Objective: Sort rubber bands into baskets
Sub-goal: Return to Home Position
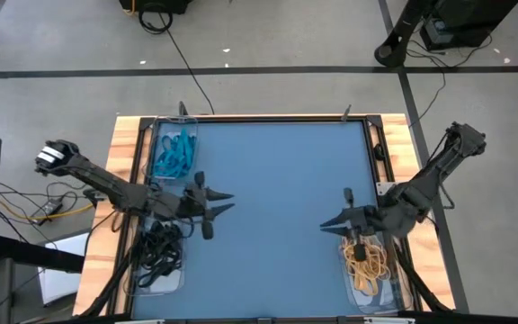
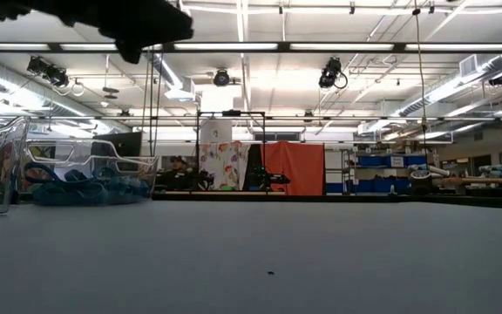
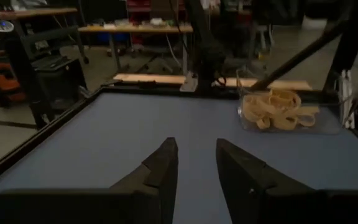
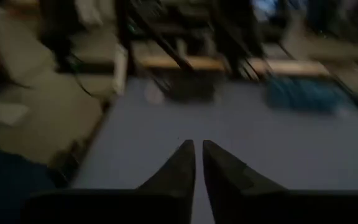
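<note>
Three clear baskets stand at the edges of the blue mat. The far-left basket (image 1: 159, 128) holds teal rubber bands (image 1: 174, 153), and the near-left one (image 1: 173, 283) holds black bands (image 1: 158, 252). In the near-right basket (image 1: 383, 295) lie tan bands (image 1: 367, 261). My left gripper (image 1: 231, 202) hovers over the mat just right of the left baskets, open and with nothing in it (image 3: 196, 146). My right gripper (image 1: 325, 225) hovers left of the tan basket, shut, with nothing between its fingers (image 4: 197, 144).
The middle of the blue mat (image 1: 277, 180) lies between the two grippers. A wooden frame (image 1: 124, 135) borders the mat, with cables and floor beyond. In the low view the teal bands (image 2: 85, 187) sit at the left.
</note>
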